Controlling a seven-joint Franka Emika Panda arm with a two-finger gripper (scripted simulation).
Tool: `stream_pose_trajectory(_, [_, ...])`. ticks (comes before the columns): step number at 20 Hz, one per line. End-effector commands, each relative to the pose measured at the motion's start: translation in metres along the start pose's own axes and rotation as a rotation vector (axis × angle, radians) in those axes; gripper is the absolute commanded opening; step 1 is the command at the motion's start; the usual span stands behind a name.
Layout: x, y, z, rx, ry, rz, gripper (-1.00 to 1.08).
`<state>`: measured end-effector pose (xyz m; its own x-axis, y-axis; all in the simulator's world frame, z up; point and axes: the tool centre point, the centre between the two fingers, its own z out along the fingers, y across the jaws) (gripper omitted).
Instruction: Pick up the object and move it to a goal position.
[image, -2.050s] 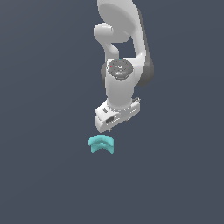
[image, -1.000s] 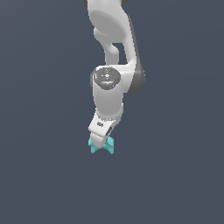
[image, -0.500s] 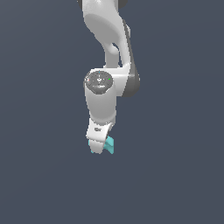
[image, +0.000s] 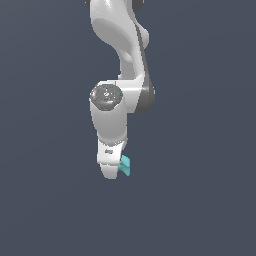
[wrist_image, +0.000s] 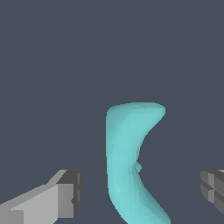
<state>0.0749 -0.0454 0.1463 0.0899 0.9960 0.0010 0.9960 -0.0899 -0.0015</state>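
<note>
The object (wrist_image: 131, 162) is a small teal curved block lying on the dark surface. In the wrist view it sits between my two grey fingertips, with a gap on each side. My gripper (wrist_image: 140, 192) is open; one finger (wrist_image: 65, 199) and the other finger (wrist_image: 214, 188) stand wide of the block without touching it. In the exterior view the white hand (image: 111, 165) points down and hides most of the object (image: 125, 165), of which only a teal sliver shows on the exterior view's right of the hand.
A plain dark grey-blue surface (image: 200, 200) lies under everything. The arm's white links (image: 120, 45) rise straight above the hand.
The hand has turned about its axis and come down around the block. The block was in full view below the gripper two seconds ago and is now mostly hidden behind the hand.
</note>
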Motion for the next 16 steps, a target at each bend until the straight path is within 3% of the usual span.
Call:
stream_pose_trajectory(1, [-0.002, 0.001, 0.0, -0.001, -0.001, -0.026, 1.0])
stream_pose_trajectory(10, [-0.004, 0.003, 0.002, -0.001, -0.001, -0.044, 1.0])
stream_pose_trajectory(16, [-0.004, 0.002, 0.026, -0.001, -0.001, -0.047, 1.0])
